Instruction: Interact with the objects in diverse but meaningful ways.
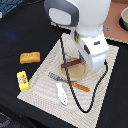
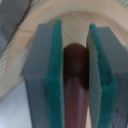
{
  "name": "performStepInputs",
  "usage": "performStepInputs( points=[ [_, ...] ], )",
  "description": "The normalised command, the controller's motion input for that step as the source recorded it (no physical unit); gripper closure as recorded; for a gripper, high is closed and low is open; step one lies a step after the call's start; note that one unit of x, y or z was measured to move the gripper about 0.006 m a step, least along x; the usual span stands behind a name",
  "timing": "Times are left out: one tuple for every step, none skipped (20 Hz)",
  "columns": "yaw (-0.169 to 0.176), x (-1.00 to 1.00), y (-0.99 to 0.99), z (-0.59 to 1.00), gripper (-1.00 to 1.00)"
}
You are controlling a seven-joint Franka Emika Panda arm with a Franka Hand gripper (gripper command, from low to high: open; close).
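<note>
Brown sausage (image 2: 75,75), one, between hand's (image 2: 75,80) two green pads (image 2: 56,80).

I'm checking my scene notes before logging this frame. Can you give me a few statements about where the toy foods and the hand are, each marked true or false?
1. The sausage lies between the hand's fingers. True.
2. The yellow carton sits on the wooden plate. False: it lies at the cloth's edge.
3. The bread loaf lies off the cloth. True.
4. The fish is in the hand. False: it lies on the cloth.
</note>
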Motion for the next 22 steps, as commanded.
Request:
performStepInputs(
  points=[
    [0.000, 0.05, 0.07, -0.30, 1.00],
    [0.000, 0.00, 0.02, -0.20, 1.00],
    [0.000, 0.00, 0.00, -0.10, 1.00],
    [0.000, 0.00, 0.00, 0.00, 1.00],
    [0.000, 0.00, 0.00, 0.08, -1.00],
    [0.000, -0.07, 0.00, 0.25, -1.00],
    [0.000, -0.15, 0.04, 0.37, -1.00],
    [0.000, -0.24, 0.03, 0.77, -1.00],
    [0.000, -0.25, 0.06, 0.90, -1.00],
    [0.000, -0.26, 0.05, 0.95, -1.00],
    [0.000, -0.25, 0.05, 0.95, -1.00],
    [0.000, -0.21, 0.07, 0.93, -1.00],
    [0.000, -0.14, 0.07, 0.95, -1.00],
    [0.000, -0.08, 0.11, 0.92, -1.00],
    [0.000, -0.05, 0.15, 0.97, -1.00],
    [0.000, -0.07, 0.17, 0.95, -1.00],
    [0.001, -0.11, 0.20, 0.94, -1.00],
    [0.010, -0.19, 0.24, 0.84, -1.00],
    [0.011, -0.30, 0.27, 0.73, -1.00],
    [0.001, -0.44, 0.23, 0.54, -1.00],
    [0.000, -0.58, 0.23, 0.40, -1.00],
    [0.001, -0.64, 0.20, 0.27, -1.00]
  ],
)
